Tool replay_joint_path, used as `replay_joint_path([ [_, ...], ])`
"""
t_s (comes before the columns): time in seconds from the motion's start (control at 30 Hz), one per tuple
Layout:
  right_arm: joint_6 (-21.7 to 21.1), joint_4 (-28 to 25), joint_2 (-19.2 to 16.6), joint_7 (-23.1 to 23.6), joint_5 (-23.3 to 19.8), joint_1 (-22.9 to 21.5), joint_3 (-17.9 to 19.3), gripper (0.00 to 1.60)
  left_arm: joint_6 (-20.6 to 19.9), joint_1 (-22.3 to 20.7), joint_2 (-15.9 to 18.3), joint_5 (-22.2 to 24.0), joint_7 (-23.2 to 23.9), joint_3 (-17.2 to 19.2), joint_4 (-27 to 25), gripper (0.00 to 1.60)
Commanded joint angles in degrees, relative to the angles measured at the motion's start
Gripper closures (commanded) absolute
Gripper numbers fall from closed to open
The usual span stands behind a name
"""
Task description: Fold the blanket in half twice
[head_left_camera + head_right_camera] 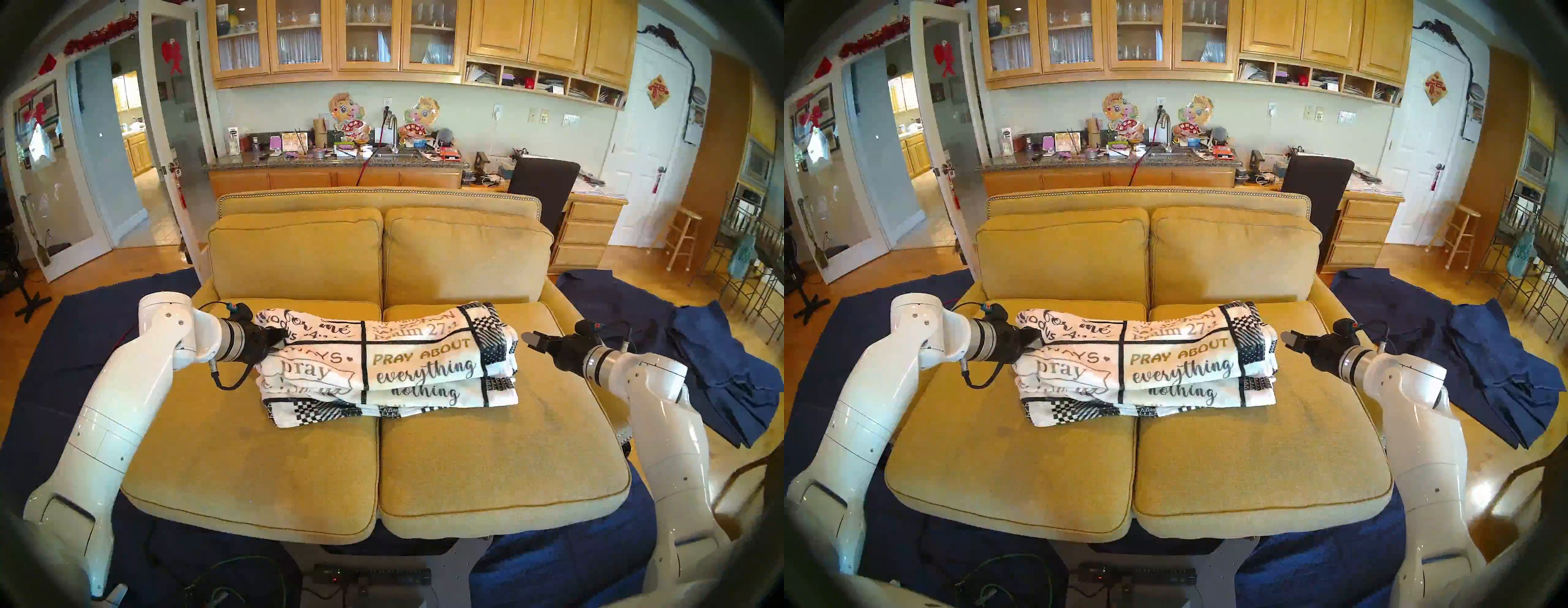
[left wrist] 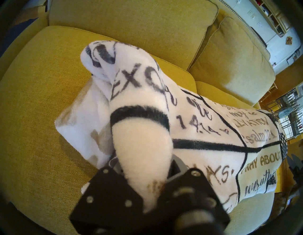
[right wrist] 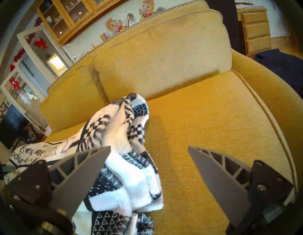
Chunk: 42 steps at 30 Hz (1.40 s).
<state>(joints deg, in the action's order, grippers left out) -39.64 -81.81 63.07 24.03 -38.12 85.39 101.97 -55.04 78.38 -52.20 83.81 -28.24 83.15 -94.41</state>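
— Cushions first: what carries the blanket?

— Two mustard-yellow seat cushions of a small sofa. The blanket lies folded in a thick, layered bundle across the seam between them, nearer the back cushions than the front edge. Its white fleece shows black grid lines, lettering such as "PRAY ABOUT everything", and a checkered border at the robot's right end.

— And the arms?

— The left gripper sits at the bundle's left end, its fingers clamped on a fold of the blanket; the left wrist view shows fleece bulging up between the black finger mounts. The right gripper hangs just beside the right end, not touching, its grey fingers spread wide with bare cushion between them.

— What lies around the sofa?

— Dark navy cloths spread over the floor on both sides and in front, one heaped to the right. Behind the sofa stands a granite counter crowded with small items and a faucet, with wooden cabinets above, some glass-fronted. A black chair stands at a wooden desk to the right, a white door beyond, and glass doors open at the left. The floor is glossy wood.
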Motion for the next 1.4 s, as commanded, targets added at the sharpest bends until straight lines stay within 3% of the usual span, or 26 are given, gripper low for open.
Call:
replay_joint_path([
  [0.0,0.36,1.21,-0.56,2.39,-1.61,-6.86,-2.6,0.0,0.21,-1.56,0.27,0.1,0.26,0.84,-0.93,1.6],
  [0.47,0.53,10.39,1.11,5.08,-2.19,-13.7,-9.41,0.0,0.22,-1.54,0.24,-0.23,0.53,0.89,-0.98,1.6],
  [0.5,1.1,9.69,1.01,5.33,-2.36,-12.1,-9.27,0.0,0.22,-1.54,0.24,-0.25,0.55,0.9,-0.98,1.6],
  [1.07,1.43,20.36,1.62,8.49,-1.65,-19.78,-13.8,0.0,0.21,-1.55,0.24,-0.43,0.81,0.96,-1.01,1.6],
  [1.1,1.07,22.39,1.69,8.72,-1.45,-21.97,-14.54,0.0,0.21,-1.56,0.24,-0.43,0.82,0.97,-1.02,1.6],
  [1.17,1.87,21.33,1.44,9.31,-1.54,-20.04,-14.35,0.0,0.21,-1.57,0.24,-0.43,0.84,0.98,-1.03,1.6],
  [1.23,1.5,24.2,1.53,9.69,-1.21,-22.83,-15.45,0.0,0.21,-1.58,0.24,-0.42,0.86,0.99,-1.03,1.6],
  [1.27,1.87,23.76,1.42,9.99,-1.26,-22.01,-15.36,0.36,0.21,-1.59,0.24,-0.42,0.87,1.0,-1.04,1.6],
  [1.3,1.87,23.76,1.42,9.99,-1.26,-22.01,-15.36,0.36,0.21,-1.59,0.24,-0.42,0.87,1.0,-1.04,1.6],
  [1.33,1.7,25.33,1.43,10.23,-1.09,-23.47,-15.96,0.63,0.2,-1.59,0.25,-0.42,0.88,1.0,-1.04,1.6],
  [1.37,2.13,25.83,1.26,10.83,-1.03,-23.39,-16.27,1.05,0.2,-1.6,0.25,-0.41,0.89,1.01,-1.04,1.6],
])
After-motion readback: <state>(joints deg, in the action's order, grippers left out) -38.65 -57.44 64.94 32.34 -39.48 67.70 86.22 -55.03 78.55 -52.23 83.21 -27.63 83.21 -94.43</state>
